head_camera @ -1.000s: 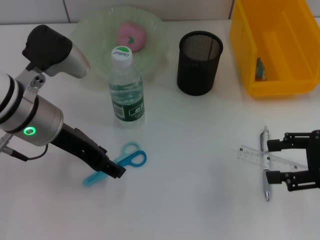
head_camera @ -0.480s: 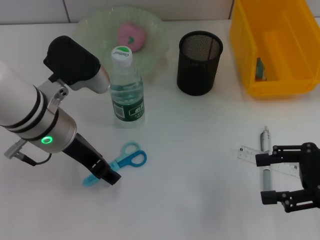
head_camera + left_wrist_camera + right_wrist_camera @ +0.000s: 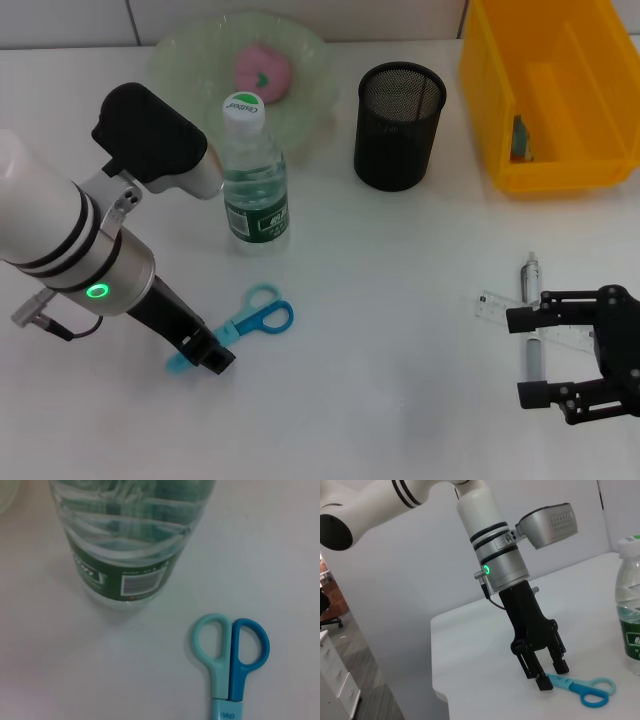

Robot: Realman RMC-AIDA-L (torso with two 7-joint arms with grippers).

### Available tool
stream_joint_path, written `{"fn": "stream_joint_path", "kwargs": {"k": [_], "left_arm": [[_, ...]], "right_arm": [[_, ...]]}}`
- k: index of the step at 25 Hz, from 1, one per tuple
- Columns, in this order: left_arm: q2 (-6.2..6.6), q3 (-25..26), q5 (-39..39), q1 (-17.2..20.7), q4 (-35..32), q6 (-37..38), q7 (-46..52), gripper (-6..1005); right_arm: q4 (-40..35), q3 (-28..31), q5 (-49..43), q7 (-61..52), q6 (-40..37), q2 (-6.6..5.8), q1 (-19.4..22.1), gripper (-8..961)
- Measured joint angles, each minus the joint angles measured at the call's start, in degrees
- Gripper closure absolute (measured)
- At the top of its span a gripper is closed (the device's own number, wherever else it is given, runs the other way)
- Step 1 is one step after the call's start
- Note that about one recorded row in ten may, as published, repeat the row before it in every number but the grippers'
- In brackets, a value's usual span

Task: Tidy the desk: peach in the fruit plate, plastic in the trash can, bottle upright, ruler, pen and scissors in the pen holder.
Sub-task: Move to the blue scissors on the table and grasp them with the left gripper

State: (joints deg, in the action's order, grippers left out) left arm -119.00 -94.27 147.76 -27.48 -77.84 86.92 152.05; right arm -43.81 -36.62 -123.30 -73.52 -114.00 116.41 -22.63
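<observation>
Left gripper (image 3: 205, 356) sits over the scissors (image 3: 245, 320) blade end, apparently touching; right gripper (image 3: 535, 357) hangs above the pen (image 3: 529, 275).

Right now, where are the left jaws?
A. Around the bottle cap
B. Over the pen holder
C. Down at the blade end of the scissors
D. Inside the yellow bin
C. The left gripper is low on the desk with its jaws either side of the blade end of the scissors, in front of the upright bottle; the right wrist view shows the same.

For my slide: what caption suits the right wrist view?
Left pincer straddling the scissors blades beside the bottle.
</observation>
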Motion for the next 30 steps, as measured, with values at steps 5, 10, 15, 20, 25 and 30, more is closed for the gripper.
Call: {"fn": "stream_joint_path", "kwargs": {"k": [5,10,15,20,25,30], "left_arm": [[-0.07,-1.6,1.1,0.3,-0.9,-0.5,1.3,407],[-0.10,-2.7,1.3,0.6,-2.2,-0.5,1.9,411],[-0.09,-3.7,1.8,0.8,-2.6,-0.5,2.5,421],[-0.10,-4.7,2.8,0.8,-3.0,-0.6,3.1,437],[-0.10,-6.2,4.6,0.8,-3.3,-0.9,4.3,474],[-0.09,-6.5,5.2,1.0,-3.6,-1.0,4.8,580]], "right_arm": [[0.4,0.2,0.0,0.5,0.1,-0.04,0.1,173],[1.1,0.4,0.0,1.3,0.1,-0.18,0.2,173],[1.5,0.6,0.1,1.6,0.1,-0.34,0.5,173],[1.5,0.6,0.3,1.8,0.2,-0.35,0.5,174],[1.7,0.7,0.3,2.1,0.2,-0.34,0.4,174],[1.7,1.0,0.4,2.2,0.2,-0.35,0.3,174]]}}
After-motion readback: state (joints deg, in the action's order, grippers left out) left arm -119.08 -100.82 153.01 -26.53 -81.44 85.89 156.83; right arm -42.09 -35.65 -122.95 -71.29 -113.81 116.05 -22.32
